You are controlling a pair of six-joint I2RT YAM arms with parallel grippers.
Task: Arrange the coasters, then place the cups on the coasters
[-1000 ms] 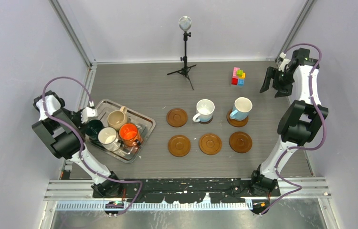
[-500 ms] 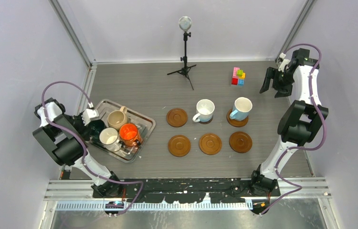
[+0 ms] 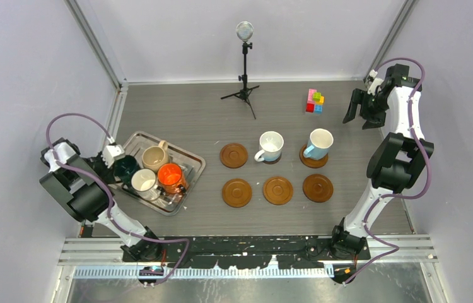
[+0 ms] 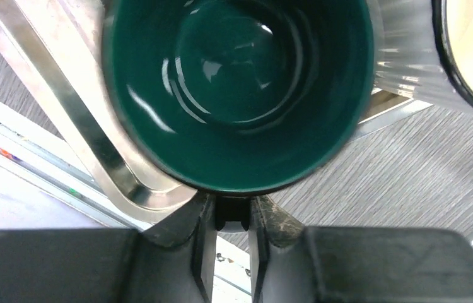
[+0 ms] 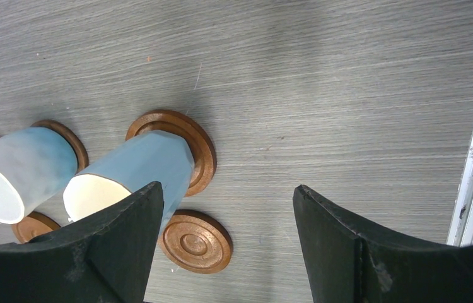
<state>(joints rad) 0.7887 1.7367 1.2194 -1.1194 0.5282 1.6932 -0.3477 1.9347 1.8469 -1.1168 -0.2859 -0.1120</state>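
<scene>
My left gripper is shut on the handle of the dark green cup, which stands in the silver tray beside the beige cup, the orange cup and the dark-rimmed white cup. Six coasters lie in two rows mid-table. The white cup and the light blue cup each stand on a back-row coaster. The back left coaster and the three front ones, such as the coaster, are bare. My right gripper hangs open and empty above the far right of the table.
A small tripod with a round head stands at the back centre. A cluster of coloured blocks sits at the back right. The tray's rim lies close to the table's left edge and the wall rail.
The left gripper's fingers have closed onto the green cup's handle, and the left arm's elbow has swung a little to the left. The right arm has not moved.
</scene>
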